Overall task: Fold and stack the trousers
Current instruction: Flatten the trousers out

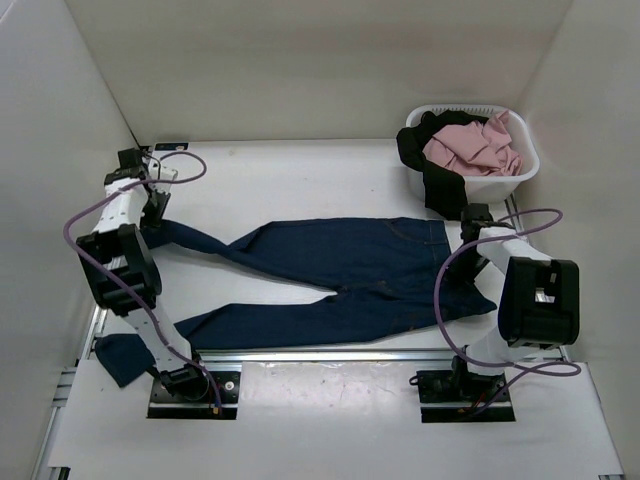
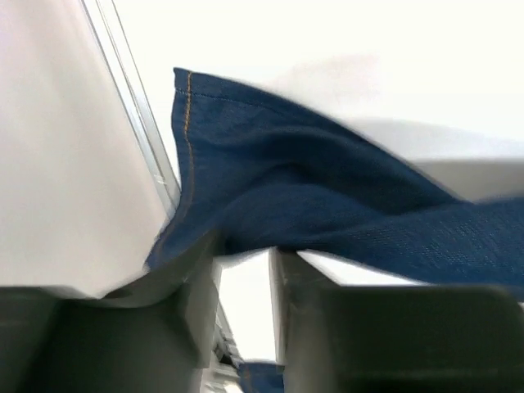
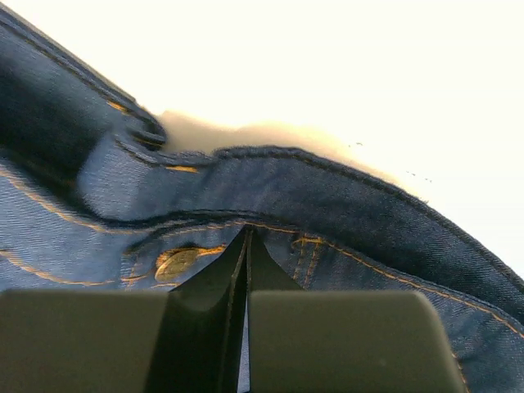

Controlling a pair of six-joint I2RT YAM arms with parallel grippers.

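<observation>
Nearby: white basket holds pink cloth, black garment draping toward trousers.

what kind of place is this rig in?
Likely a robot lab cell, not a home: bare white walls box in the table, two arms bolted at its edge, jeans and a basket staged.

One pair of trousers, one basket, one black garment, one pink cloth
</observation>
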